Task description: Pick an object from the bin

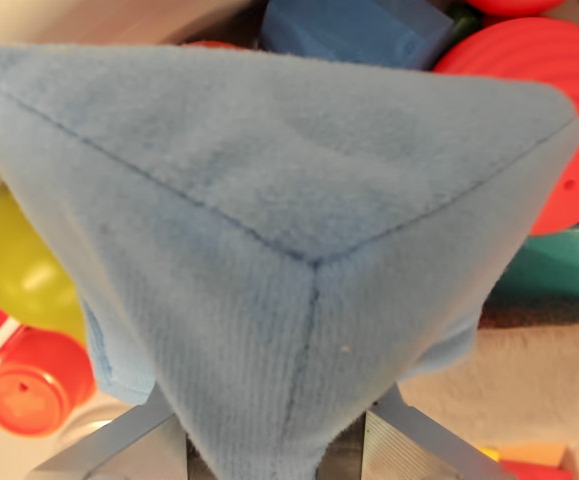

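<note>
Clearly the light-blue plush pyramid (289, 230) fills your wrist view, its lower corner pinched between the gripper (279, 445) fingers (closed on the fabric); it looks soft, light, squashy, so keep hold near the seam, above the red disc (559, 110) and yellow ball (19, 265).

plush block (279, 200) in front, disc (554, 110) behind right, ball (19, 265) left

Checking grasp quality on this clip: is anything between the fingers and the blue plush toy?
Nothing visible does. The blue plush toy sits directly between the grey fingers, its lower corner tucked down between them and filling most of the wrist view.
</note>
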Action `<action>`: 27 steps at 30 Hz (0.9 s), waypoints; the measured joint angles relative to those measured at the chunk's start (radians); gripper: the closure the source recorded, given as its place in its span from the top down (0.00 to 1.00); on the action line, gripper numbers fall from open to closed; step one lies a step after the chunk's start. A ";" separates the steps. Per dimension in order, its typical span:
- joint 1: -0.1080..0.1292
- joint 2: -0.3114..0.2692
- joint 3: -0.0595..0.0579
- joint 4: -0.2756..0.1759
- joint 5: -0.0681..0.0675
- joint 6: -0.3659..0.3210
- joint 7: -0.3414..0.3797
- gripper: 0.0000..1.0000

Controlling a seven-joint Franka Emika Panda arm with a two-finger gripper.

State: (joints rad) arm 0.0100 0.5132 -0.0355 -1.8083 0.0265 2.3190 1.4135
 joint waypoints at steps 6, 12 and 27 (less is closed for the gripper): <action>0.000 -0.036 -0.001 0.007 -0.001 -0.042 0.000 0.00; 0.000 -0.074 -0.001 0.022 -0.002 -0.094 0.001 0.00; 0.000 -0.146 -0.001 0.082 -0.005 -0.226 0.004 0.00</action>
State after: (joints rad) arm 0.0102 0.3672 -0.0369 -1.7259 0.0211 2.0934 1.4178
